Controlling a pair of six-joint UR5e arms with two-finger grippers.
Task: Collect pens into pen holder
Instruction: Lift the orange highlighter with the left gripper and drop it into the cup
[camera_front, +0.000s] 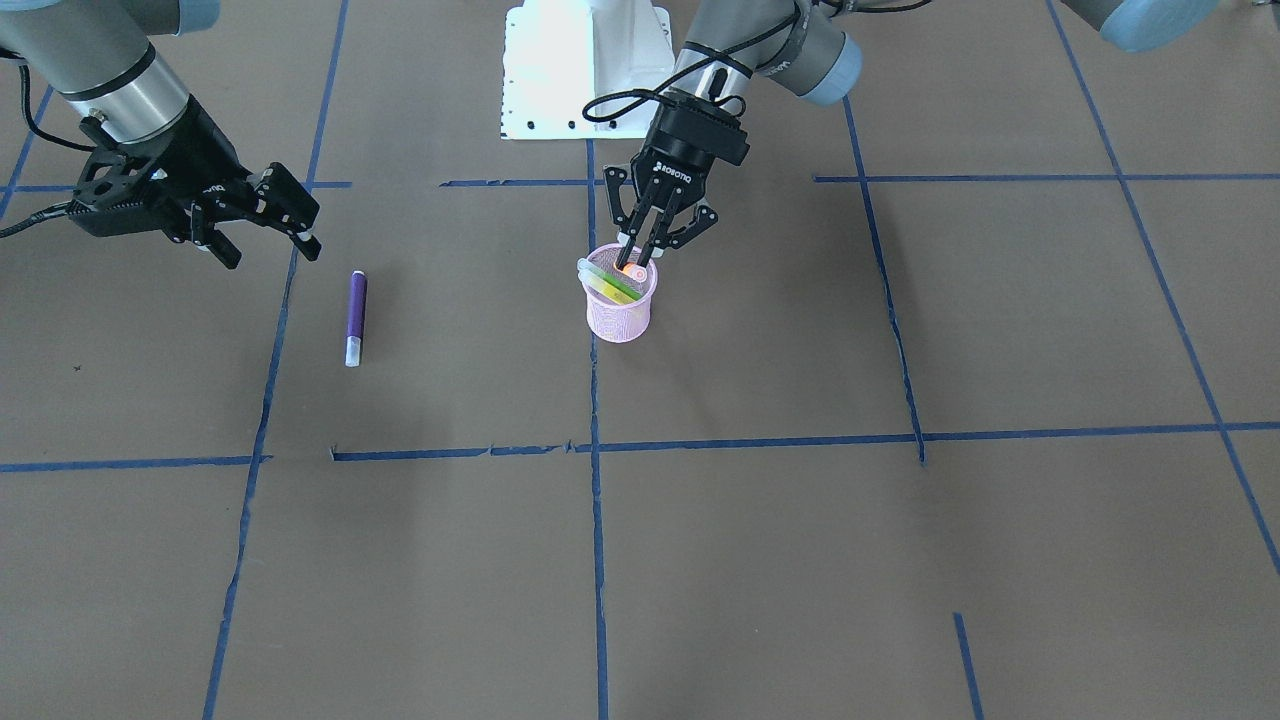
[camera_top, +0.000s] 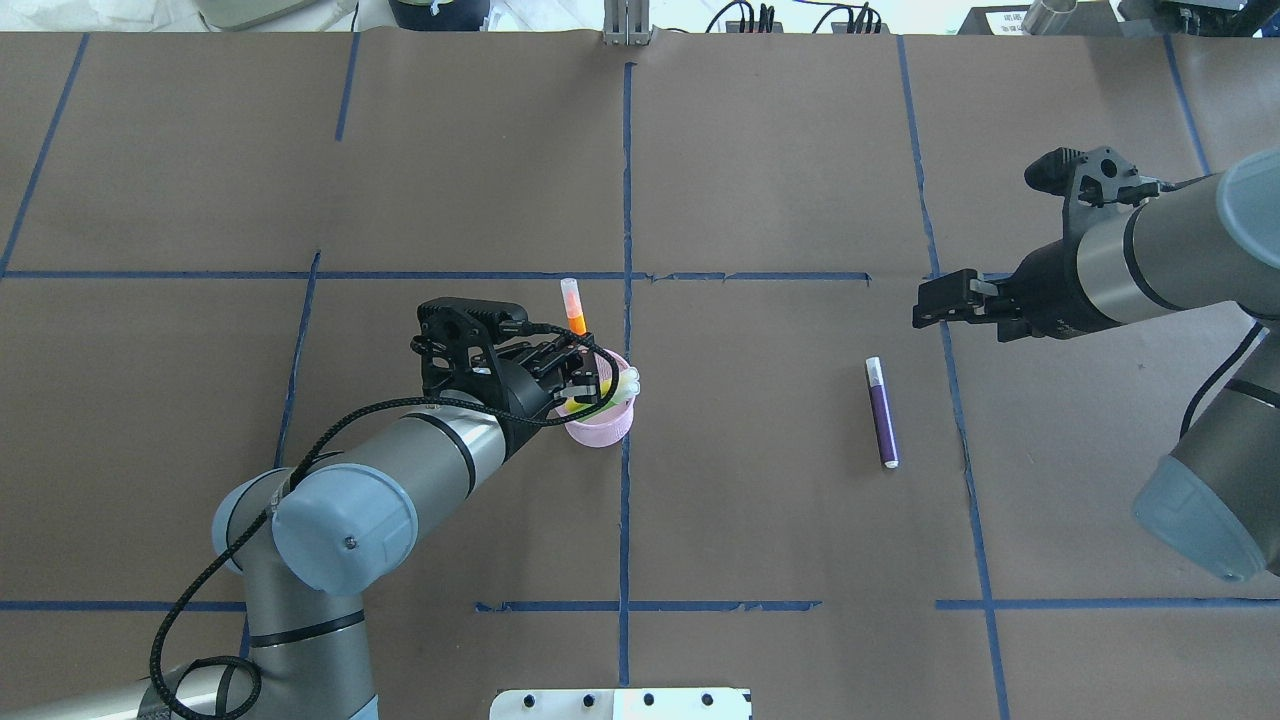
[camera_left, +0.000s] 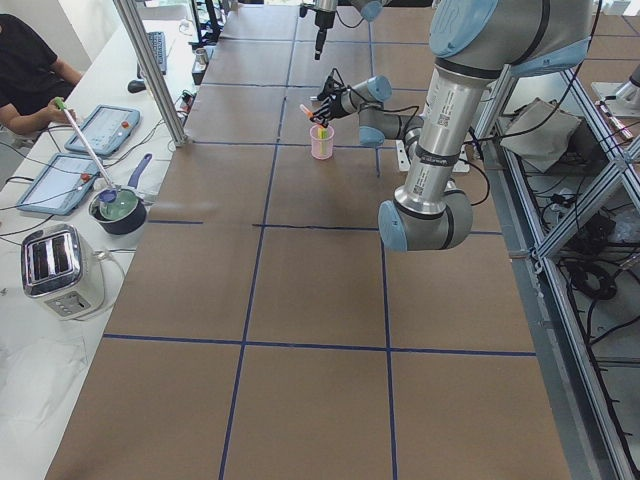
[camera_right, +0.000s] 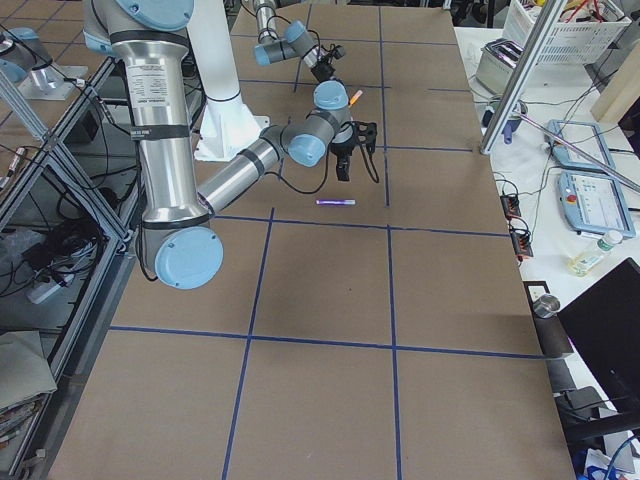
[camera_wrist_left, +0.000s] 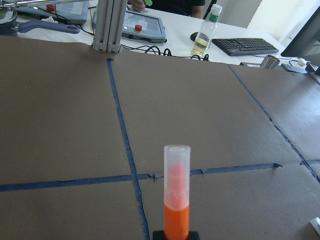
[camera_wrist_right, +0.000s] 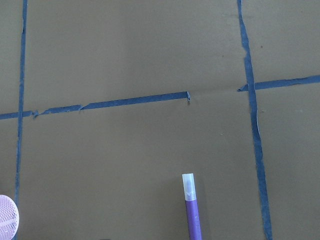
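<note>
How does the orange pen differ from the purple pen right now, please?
The orange pen slants steeply, cap up, pinched in the left gripper at the mouth of the pink cup; the purple pen lies flat on the table, gripped by nothing. The orange pen is at the cup; the purple pen lies away from it. Both have whitish translucent caps.

Silver-grey arm tubes (camera_top: 420, 455), pale-blue joint caps (camera_top: 345, 525), black Robotiq-marked wrist units (camera_front: 690, 150), black fingers (camera_front: 288, 198), black cable (camera_top: 372, 407), white base (camera_front: 585, 70).

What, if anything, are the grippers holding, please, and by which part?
The left gripper grips the orange pen by its orange barrel, capped end free, at the pen holder. The right gripper is open and empty.
</note>
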